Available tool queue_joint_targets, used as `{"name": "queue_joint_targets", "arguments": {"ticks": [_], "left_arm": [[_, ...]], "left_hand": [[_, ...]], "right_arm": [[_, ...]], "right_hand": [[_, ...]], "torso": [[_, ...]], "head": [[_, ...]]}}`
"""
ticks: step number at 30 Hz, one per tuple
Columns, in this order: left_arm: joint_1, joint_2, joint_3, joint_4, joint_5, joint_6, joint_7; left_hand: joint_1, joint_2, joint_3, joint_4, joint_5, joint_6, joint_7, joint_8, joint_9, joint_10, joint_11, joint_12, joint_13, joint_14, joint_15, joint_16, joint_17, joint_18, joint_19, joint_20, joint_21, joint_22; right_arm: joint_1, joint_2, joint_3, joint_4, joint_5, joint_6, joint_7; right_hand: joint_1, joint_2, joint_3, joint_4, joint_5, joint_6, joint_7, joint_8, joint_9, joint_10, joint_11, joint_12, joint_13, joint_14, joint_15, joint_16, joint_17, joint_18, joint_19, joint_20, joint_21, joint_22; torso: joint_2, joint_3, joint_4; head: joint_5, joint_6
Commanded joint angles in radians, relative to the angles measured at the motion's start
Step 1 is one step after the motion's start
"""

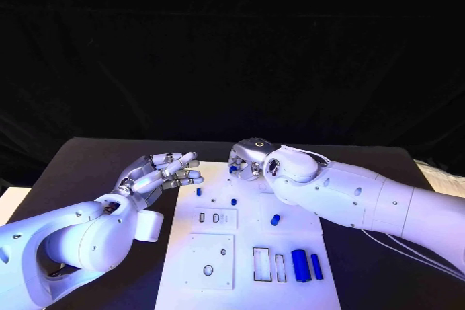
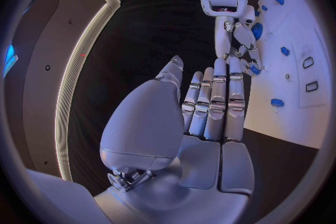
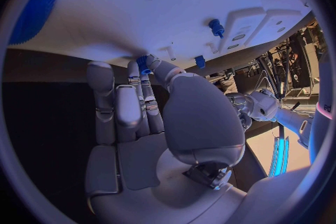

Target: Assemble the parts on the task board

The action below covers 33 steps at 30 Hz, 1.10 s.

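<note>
Two blue cylinders (image 1: 306,265) lie unplaced at the board's (image 1: 291,296) near edge while the right hand (image 1: 254,161) pinches a small blue part (image 3: 143,62) at the far end, left hand (image 1: 155,175) empty with fingers loosely apart; seating it likely follows.

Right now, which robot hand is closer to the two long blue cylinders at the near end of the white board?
Neither is close; the right robot hand and left robot hand both sit at the far end, the blue cylinders nearer the right arm's side.

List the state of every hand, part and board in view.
Silver left hand: open, fingers apart, at the board's left edge.
Silver right hand: pinching a small blue part at the board's far end.
White task board: flat on the table.
Two blue cylinders: lying side by side.
</note>
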Motion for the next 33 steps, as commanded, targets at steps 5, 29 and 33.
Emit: {"name": "queue_joint_targets", "arguments": {"ticks": [5, 29, 33], "left_arm": [[0.003, -0.001, 0.001, 0.004, 0.001, 0.025, 0.001], [0.004, -0.016, 0.001, 0.004, 0.007, 0.034, -0.005], [0.004, -0.014, 0.001, 0.000, 0.007, 0.036, -0.005]], "left_hand": [[0.000, 0.008, 0.000, -0.008, -0.003, -0.001, 0.006, -0.007, -0.001, -0.004, 0.002, -0.005, -0.001, -0.003, 0.008, -0.005, 0.002, 0.017, 0.006, 0.004, -0.008, -0.002], [-0.001, 0.008, -0.002, -0.009, -0.003, -0.003, 0.007, -0.009, -0.001, -0.006, 0.003, -0.007, -0.001, -0.004, 0.008, -0.007, 0.003, 0.018, 0.006, 0.004, -0.010, -0.004], [-0.001, 0.008, -0.002, -0.010, -0.003, -0.003, 0.007, -0.009, -0.001, -0.005, 0.003, -0.007, -0.001, -0.004, 0.008, -0.007, 0.003, 0.018, 0.006, 0.004, -0.011, -0.004]], "right_arm": [[-0.001, 0.001, -0.002, -0.003, -0.014, -0.013, -0.028], [0.001, -0.343, 0.032, 0.270, 0.352, -0.066, -0.047], [-0.002, -0.384, 0.033, 0.283, 0.378, -0.034, -0.085]], "right_hand": [[-0.020, -0.084, -0.058, 0.034, -0.010, -0.191, 0.029, -0.006, -0.001, -0.184, 0.045, 0.003, -0.006, 0.009, 0.046, -0.043, -0.079, -0.009, -0.068, 0.030, -0.042, -0.072], [0.024, -0.110, -0.214, 0.136, 0.148, -0.173, 0.010, 0.000, -0.012, 0.166, -0.023, 0.190, 0.093, 0.055, -0.015, 0.144, 0.172, -0.046, 0.063, -0.006, 0.155, 0.198], [0.040, -0.101, -0.351, 0.177, 0.172, -0.186, -0.002, 0.005, -0.009, 0.198, -0.034, 0.416, 0.356, 0.059, -0.024, 0.199, 0.252, -0.062, 0.096, -0.019, 0.213, 0.287]], "torso": [[0.001, -0.0002, 0.0005], [-0.001, 0.0021, -0.0236], [0.001, 0.0048, -0.0285]], "head": [[0.000, 0.003], [-0.012, 0.016], [-0.015, 0.018]]}}
